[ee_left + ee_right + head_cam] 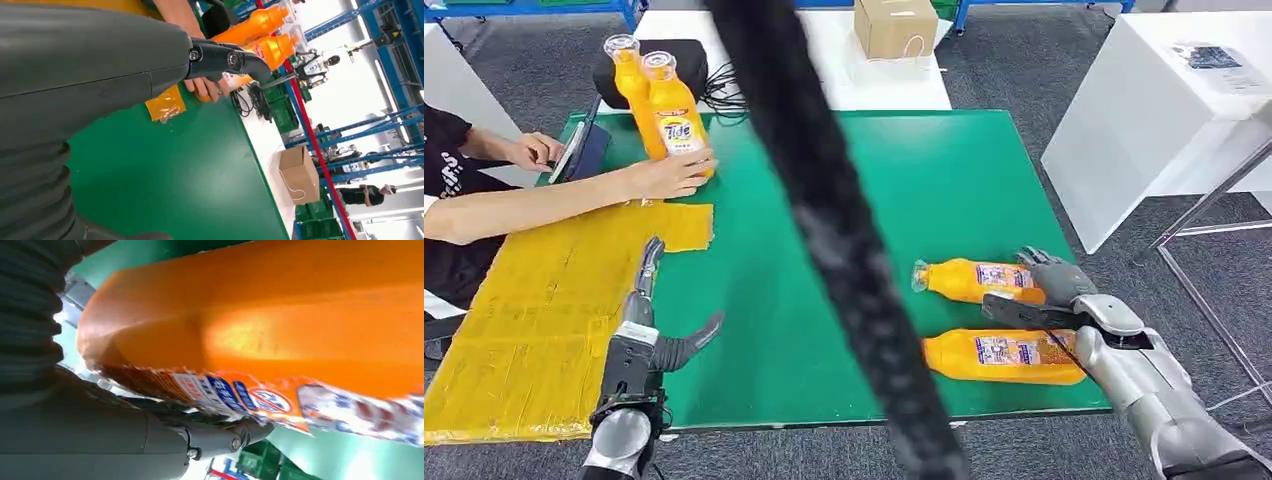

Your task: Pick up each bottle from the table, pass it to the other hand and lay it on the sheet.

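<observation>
Right hand (1064, 300) fingers spread over far lying bottle (979, 280), right of green surface (944, 180). Slip risk: smooth body. Left hand (656, 335) fingers spread, empty, beside yellow sheet (534, 320).

Glossy orange plastic bottles (1004, 356); crinkled shiny yellow sheet (544, 310); matt green table (944, 180).

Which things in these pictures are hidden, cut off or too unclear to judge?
- Head view: a blurred black cable crosses the green mat, hiding a strip of it.
- Head view: right hand covers the base of the farther lying bottle; whether it grips is unclear.
- Right wrist view: that bottle's neck is cut off by the edge; label too blurred to read.
- Left wrist view: the left hand partly hides a person's hand and the standing bottles.
</observation>
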You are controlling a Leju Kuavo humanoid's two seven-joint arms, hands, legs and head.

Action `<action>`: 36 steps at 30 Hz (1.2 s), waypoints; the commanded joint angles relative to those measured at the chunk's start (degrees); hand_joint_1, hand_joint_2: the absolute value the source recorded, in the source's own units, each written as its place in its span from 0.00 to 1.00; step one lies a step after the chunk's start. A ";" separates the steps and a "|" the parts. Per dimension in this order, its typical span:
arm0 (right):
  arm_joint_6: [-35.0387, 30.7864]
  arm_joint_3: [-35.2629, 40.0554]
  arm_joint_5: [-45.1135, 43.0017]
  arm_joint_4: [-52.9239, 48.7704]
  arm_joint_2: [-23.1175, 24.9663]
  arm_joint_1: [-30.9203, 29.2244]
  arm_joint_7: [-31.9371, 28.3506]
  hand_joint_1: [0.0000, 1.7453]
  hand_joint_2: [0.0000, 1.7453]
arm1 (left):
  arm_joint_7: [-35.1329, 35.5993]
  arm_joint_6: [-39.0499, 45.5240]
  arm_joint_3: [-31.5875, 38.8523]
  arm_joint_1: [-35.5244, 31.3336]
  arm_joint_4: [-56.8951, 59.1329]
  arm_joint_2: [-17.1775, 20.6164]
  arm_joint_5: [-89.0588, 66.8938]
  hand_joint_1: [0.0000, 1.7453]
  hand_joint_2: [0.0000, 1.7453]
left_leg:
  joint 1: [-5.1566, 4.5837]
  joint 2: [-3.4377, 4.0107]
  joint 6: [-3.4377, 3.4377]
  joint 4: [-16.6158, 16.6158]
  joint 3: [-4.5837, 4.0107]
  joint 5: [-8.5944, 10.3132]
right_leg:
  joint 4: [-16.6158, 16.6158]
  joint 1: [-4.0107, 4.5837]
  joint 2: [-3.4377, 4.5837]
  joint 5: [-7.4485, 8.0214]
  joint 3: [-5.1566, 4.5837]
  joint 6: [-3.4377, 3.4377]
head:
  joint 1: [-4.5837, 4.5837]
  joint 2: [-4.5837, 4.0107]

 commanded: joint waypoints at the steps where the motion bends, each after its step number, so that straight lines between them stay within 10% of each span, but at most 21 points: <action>1: -7.67 0.09 5.98 2.25 5.36 -0.19 6.25 0.77 1.00 | 1.11 0.31 0.34 -0.75 2.16 -0.77 -0.15 0.00 1.00 | 0.07 0.08 -0.09 -0.08 0.24 -0.03 | -0.14 0.10 -0.06 0.01 0.26 -0.15 | 0.00 0.00; 4: -12.12 -2.72 8.28 -5.66 8.50 2.44 6.69 1.00 1.00 | 1.90 0.38 1.09 0.67 0.05 -0.95 -0.84 0.00 1.00 | 0.06 0.26 -0.07 -0.07 0.20 -0.04 | -0.11 0.10 0.14 0.07 0.20 -0.12 | 0.02 0.00; 10: -20.37 -8.87 -1.88 -30.72 18.90 12.38 -1.87 1.00 1.00 | 2.07 0.12 1.64 2.87 -2.53 -1.24 -1.58 0.00 1.00 | 0.06 0.52 -0.15 -0.10 0.29 -0.16 | -0.04 0.13 0.32 0.02 0.16 -0.18 | -0.02 0.00; 18: -28.30 -7.08 -8.20 -36.51 24.88 15.15 -8.28 1.00 1.00 | 2.07 0.10 -0.03 2.28 -1.68 -1.06 -2.07 0.00 1.00 | 0.26 0.10 -0.14 0.00 0.12 -0.13 | 0.06 0.26 0.00 -0.13 0.11 -0.20 | 0.00 0.00; 30: -28.14 -6.67 -8.00 -37.21 24.90 15.56 -8.13 1.00 1.00 | 2.07 0.05 -0.16 2.22 -1.50 -1.05 -2.01 0.00 1.00 | 0.19 -0.07 -0.10 -0.03 -0.11 -0.01 | 0.04 0.18 -0.08 -0.07 -0.07 -0.13 | 0.02 0.00; 36: -14.26 -3.90 -33.35 -34.55 30.97 15.98 -13.34 1.00 1.00 | 2.11 -2.84 -3.00 0.14 0.23 -0.79 -0.11 0.00 1.00 | 0.20 -0.01 -0.15 -0.05 0.05 -0.08 | 0.03 0.20 -0.08 -0.12 0.05 -0.20 | 0.00 0.00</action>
